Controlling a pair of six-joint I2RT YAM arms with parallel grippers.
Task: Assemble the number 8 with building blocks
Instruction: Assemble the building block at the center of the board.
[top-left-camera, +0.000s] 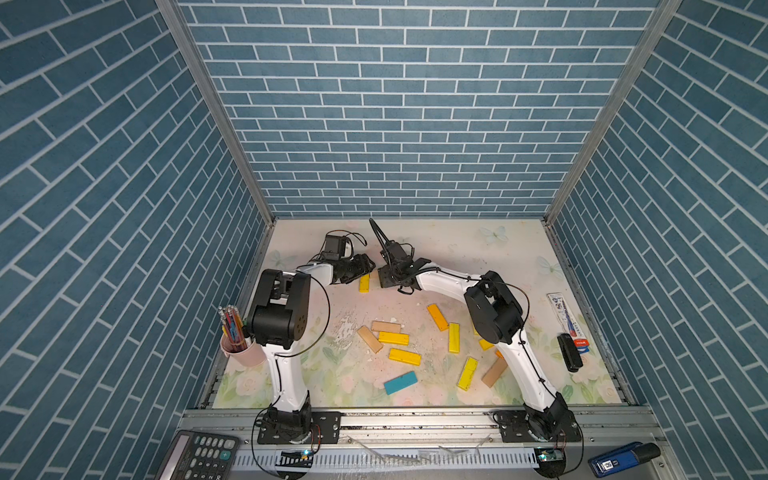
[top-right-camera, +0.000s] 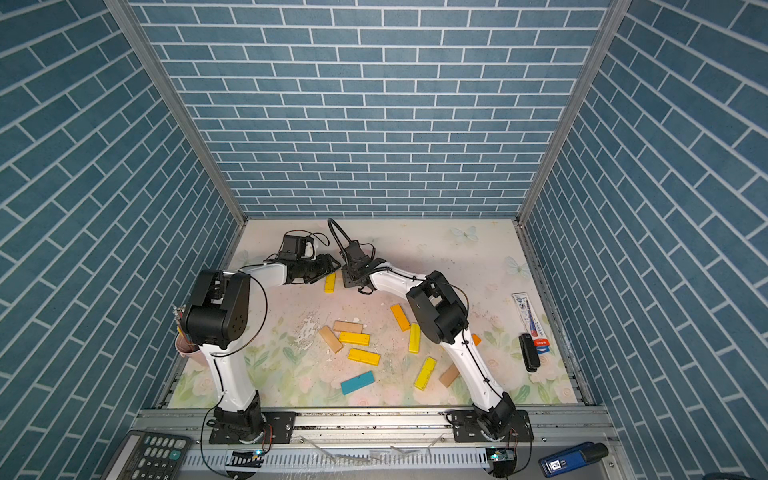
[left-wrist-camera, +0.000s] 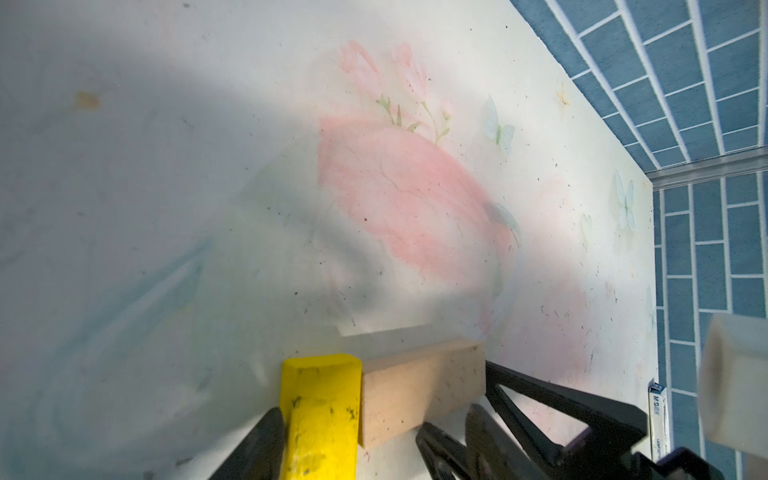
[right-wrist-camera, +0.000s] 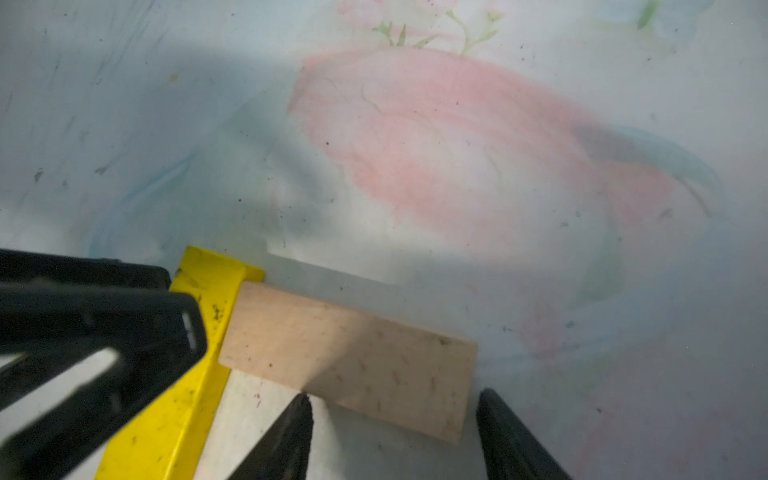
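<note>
Progress: early. Of the building blocks (top-right-camera: 330, 282), two are lying in place at the far middle of the mat. They are a yellow plank (top-left-camera: 364, 283) and a tan plank (right-wrist-camera: 349, 357), the tan one's end butting the yellow one's side to form a corner. On this evidence only the first corner of the 8 is done, and every other stroke is waiting.

The left gripper (left-wrist-camera: 349, 428) is standing with jaws apart, straddling the yellow plank. One finger (left-wrist-camera: 266, 436) is lying against the plank's side, though the close, blurred view is not showing whether it is pressing. The right gripper (right-wrist-camera: 395, 395) is gaping just beside the tan plank, holding nothing.

The other blocks are lying loose across the near half, well apart from the corner, among them a teal plank (top-left-camera: 400, 382) and an orange plank (top-left-camera: 437, 316). A few are hiding partly under the right arm (top-left-camera: 519, 365).

The floral mat (top-left-camera: 478, 249) is showing a worn white patch (top-left-camera: 345, 328) and scattered specks. Blue brick-pattern walls (top-left-camera: 374, 124) are closing three sides. A pencil cup (top-left-camera: 243, 353) is sitting at the mat's left edge.
</note>
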